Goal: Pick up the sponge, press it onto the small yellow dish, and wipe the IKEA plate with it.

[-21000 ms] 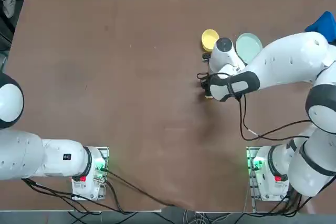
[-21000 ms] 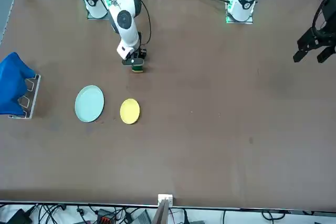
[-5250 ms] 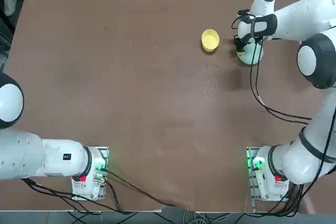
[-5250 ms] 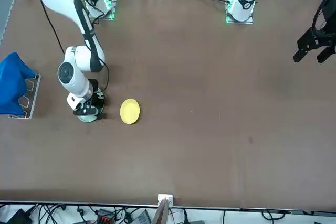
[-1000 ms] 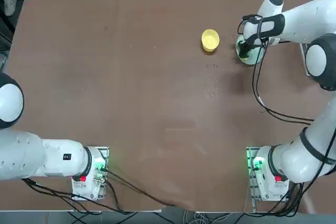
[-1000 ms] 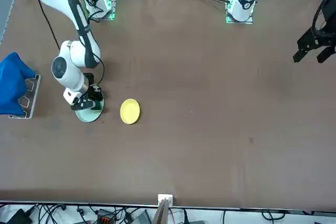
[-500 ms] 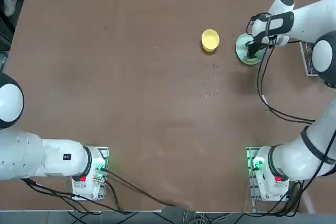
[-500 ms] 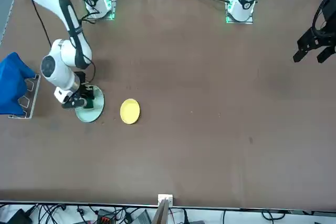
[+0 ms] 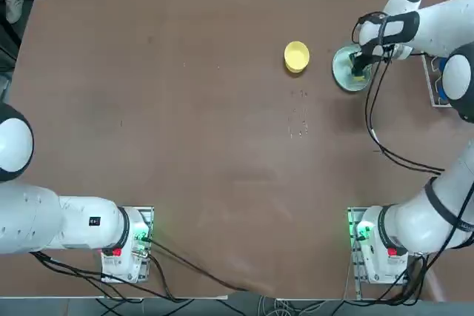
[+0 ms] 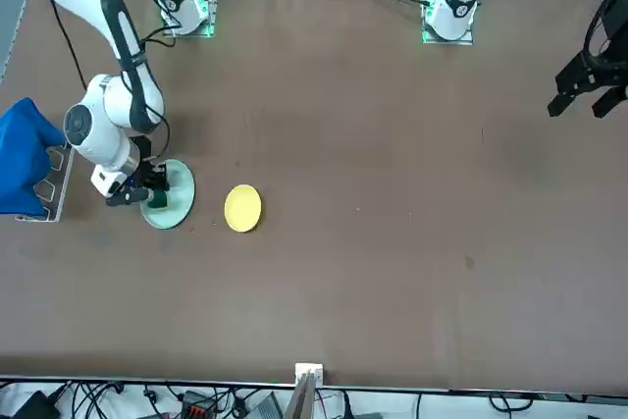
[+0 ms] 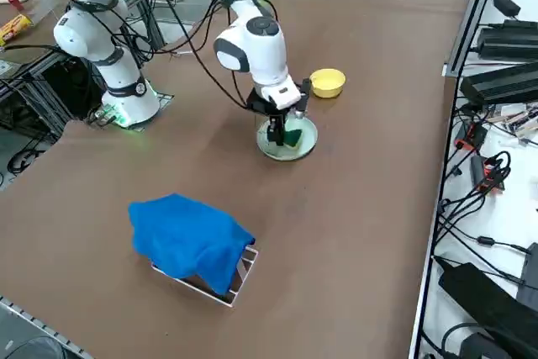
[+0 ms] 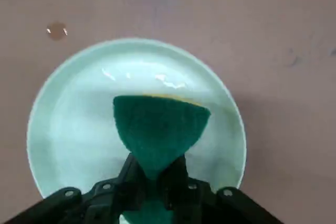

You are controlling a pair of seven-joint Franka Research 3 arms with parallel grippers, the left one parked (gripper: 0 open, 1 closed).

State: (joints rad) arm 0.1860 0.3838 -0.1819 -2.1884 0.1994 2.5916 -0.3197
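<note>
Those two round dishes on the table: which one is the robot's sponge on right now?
The pale mint IKEA plate, not the small yellow dish. The right end effector pinches the sponge over it; the yellow dish sits apart, bare.

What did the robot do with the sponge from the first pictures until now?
The right gripper already held the sponge and carried it out to the IKEA plate. It now stays shut on the sponge, rubbing it over the plate toward the blue cloth's side. The small yellow dish, plate and cloth have not moved.
</note>
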